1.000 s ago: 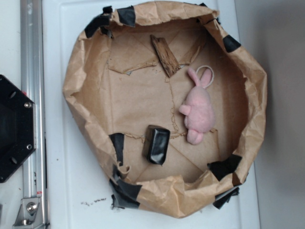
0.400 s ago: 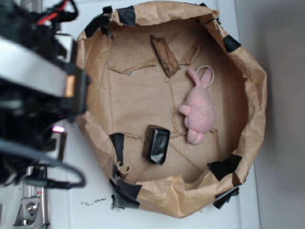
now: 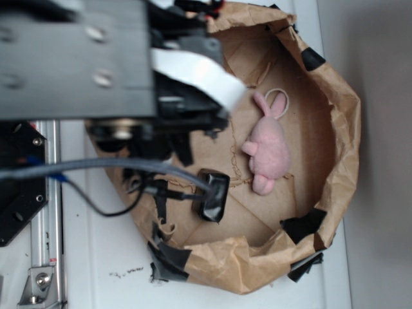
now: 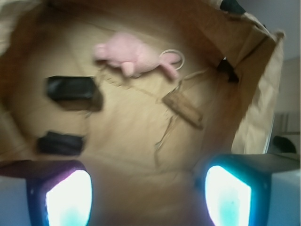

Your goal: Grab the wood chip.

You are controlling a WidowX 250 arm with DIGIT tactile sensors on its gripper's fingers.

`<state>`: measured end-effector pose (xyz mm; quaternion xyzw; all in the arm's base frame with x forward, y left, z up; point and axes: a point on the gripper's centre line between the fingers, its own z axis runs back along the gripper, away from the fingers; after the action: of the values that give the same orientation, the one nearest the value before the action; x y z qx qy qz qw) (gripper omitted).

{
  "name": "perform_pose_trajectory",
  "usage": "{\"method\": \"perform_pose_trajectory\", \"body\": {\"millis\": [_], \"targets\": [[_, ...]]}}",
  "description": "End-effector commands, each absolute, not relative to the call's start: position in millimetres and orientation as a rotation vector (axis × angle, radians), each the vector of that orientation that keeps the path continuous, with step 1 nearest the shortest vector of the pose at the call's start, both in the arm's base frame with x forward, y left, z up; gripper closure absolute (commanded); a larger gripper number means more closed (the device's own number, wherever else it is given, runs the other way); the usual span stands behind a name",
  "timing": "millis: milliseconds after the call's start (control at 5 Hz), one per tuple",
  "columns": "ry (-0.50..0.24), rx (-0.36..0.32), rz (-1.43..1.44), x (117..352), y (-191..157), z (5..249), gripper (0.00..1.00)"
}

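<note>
The wood chip (image 4: pixel 183 107), a flat dark brown sliver, lies on the brown paper floor in the wrist view, ahead and slightly right of my gripper (image 4: pixel 148 197). The exterior view does not show it, because my arm (image 3: pixel 96 64) covers that part of the paper bowl. My gripper is open: its two glowing fingers (image 4: pixel 68 197) stand wide apart at the bottom of the wrist view, with only bare paper between them. It hovers above the bowl floor, apart from the chip.
A pink plush (image 3: pixel 267 145) lies slightly left of centre, beyond the chip in the wrist view. A glossy black block (image 3: pixel 214 193) sits toward the bowl's front. The crumpled paper wall (image 3: pixel 341 129) with black tape patches (image 3: pixel 302 225) rings everything.
My arm has swung in from the left and now hangs over the bowl's upper left, covering the wood chip in the exterior view. The objects have not moved.
</note>
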<state>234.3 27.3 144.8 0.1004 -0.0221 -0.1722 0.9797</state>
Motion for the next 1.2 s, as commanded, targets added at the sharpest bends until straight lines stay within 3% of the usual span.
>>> {"method": "perform_pose_trajectory", "body": {"millis": [0, 200, 400, 1000], "targets": [[-0.097, 0.212, -0.514, 258.9, 38.5, 119.4, 0.00], [-0.105, 0.247, -0.576, 266.8, 43.6, 99.2, 0.00], [-0.057, 0.252, -0.596, 271.1, 55.8, 78.0, 0.00], [-0.003, 0.241, -0.590, 277.5, 87.5, 53.2, 0.00]]}}
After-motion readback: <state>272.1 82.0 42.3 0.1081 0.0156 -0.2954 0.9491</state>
